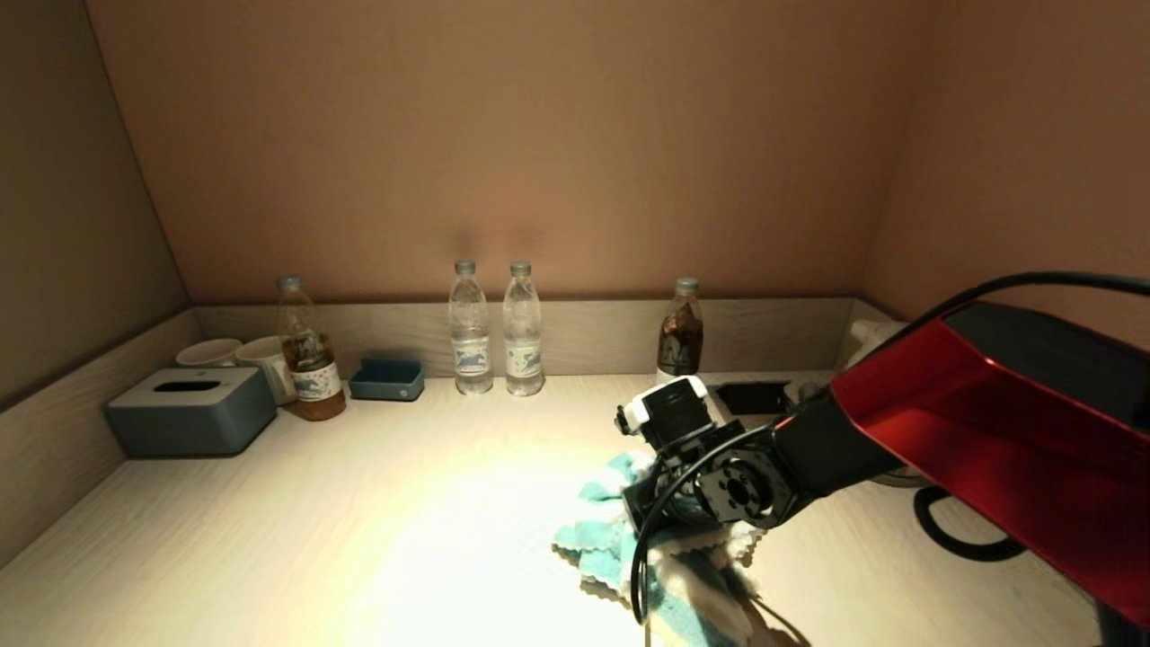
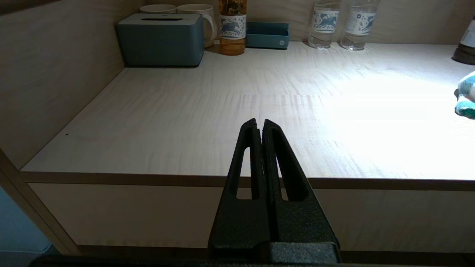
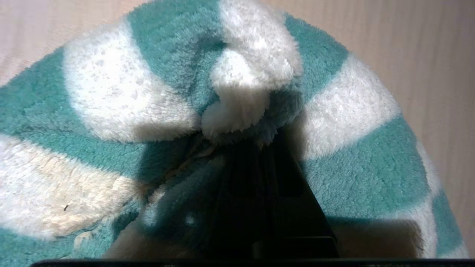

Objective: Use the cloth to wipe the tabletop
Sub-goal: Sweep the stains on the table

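Note:
A teal and white striped fluffy cloth (image 1: 620, 539) lies bunched on the pale wooden tabletop (image 1: 359, 539), right of centre near the front. My right gripper (image 1: 642, 503) presses down into it and is shut on a fold of the cloth (image 3: 148, 92); its fingertips are buried in the fabric (image 3: 256, 148). An edge of the cloth shows in the left wrist view (image 2: 467, 96). My left gripper (image 2: 259, 124) is shut and empty, parked above the level of the tabletop, out of the head view.
Along the back wall stand a grey tissue box (image 1: 190, 409), two white mugs (image 1: 243, 355), a tea bottle (image 1: 308, 350), a small blue tray (image 1: 387, 378), two water bottles (image 1: 494, 328) and a dark bottle (image 1: 681, 331). A black cable (image 1: 961, 530) runs along my right arm.

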